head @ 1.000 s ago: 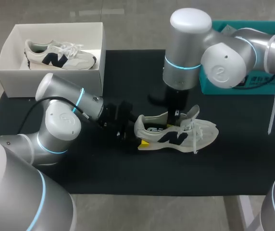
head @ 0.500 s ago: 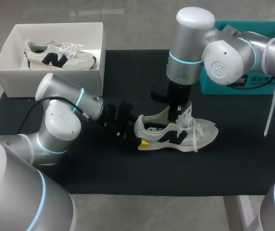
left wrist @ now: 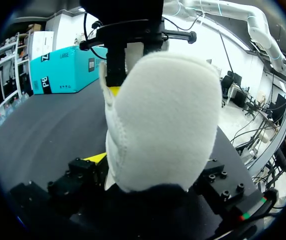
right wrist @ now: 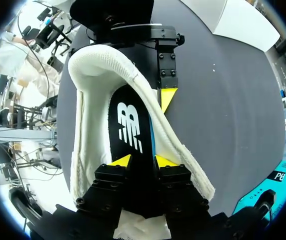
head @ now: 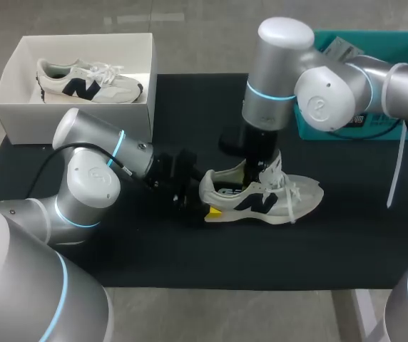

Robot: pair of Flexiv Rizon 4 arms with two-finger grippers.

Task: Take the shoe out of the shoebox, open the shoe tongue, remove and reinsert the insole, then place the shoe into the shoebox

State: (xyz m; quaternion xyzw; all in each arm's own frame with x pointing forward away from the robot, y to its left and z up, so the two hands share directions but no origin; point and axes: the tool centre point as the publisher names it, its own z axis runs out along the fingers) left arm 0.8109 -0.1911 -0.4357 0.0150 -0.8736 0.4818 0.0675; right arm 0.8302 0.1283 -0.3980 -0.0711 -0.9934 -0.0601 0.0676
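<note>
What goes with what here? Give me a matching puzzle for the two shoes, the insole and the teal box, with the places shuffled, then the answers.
Things:
1. shoe on the black mat
2. other shoe
3. insole
4. teal box

Places:
A. lying in the white shoebox
B. between the right tool's open fingers, inside the shoe's opening
C. at the table's far right, behind the right arm
D. heel gripped by the left tool

Pairs: 1-D, 2-A, 3-B, 4-C.
</note>
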